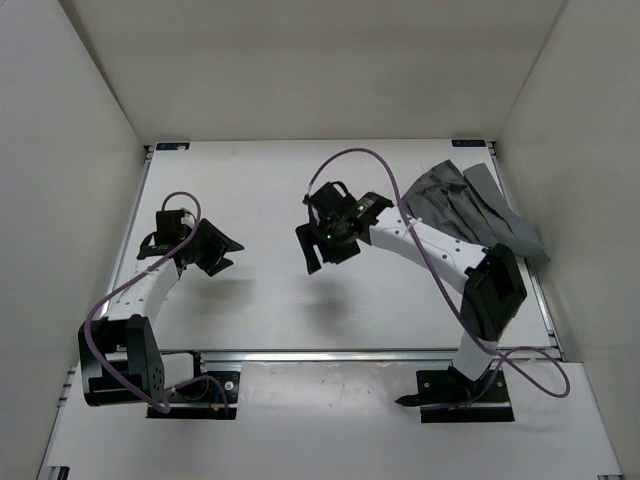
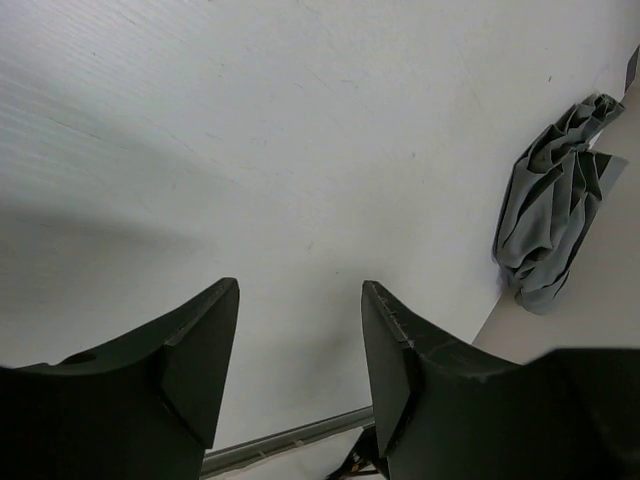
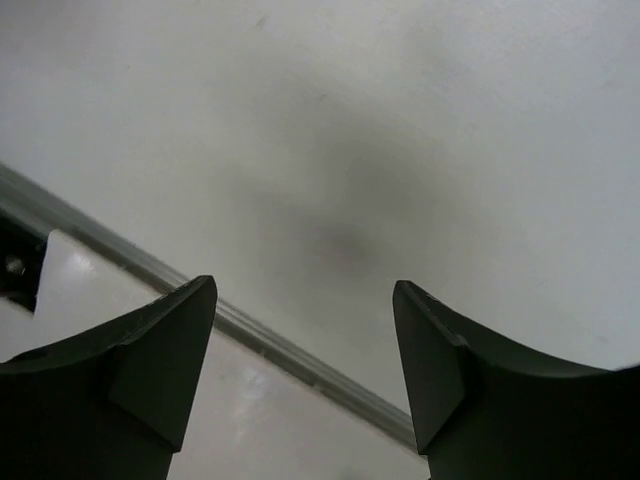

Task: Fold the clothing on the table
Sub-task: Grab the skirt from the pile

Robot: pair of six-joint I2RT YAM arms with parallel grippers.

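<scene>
The clothing (image 1: pixel 468 203) is a crumpled grey pleated garment lying bunched at the far right corner of the white table (image 1: pixel 270 310), against the right wall. It also shows at the right edge of the left wrist view, clothing (image 2: pixel 555 215). My right gripper (image 1: pixel 325 258) hovers open over the table's middle, well left of the garment, with only bare tabletop between its fingers (image 3: pixel 304 285). My left gripper (image 1: pixel 228 255) is open over the left part of the table, far from the cloth, and holds nothing (image 2: pixel 300 287).
White walls close in the table on the left, back and right. A silver rail (image 1: pixel 370 353) runs along the near edge, also seen as the rail (image 3: pixel 250 335) under the right gripper. The right arm's forearm (image 1: pixel 440 250) passes just in front of the garment.
</scene>
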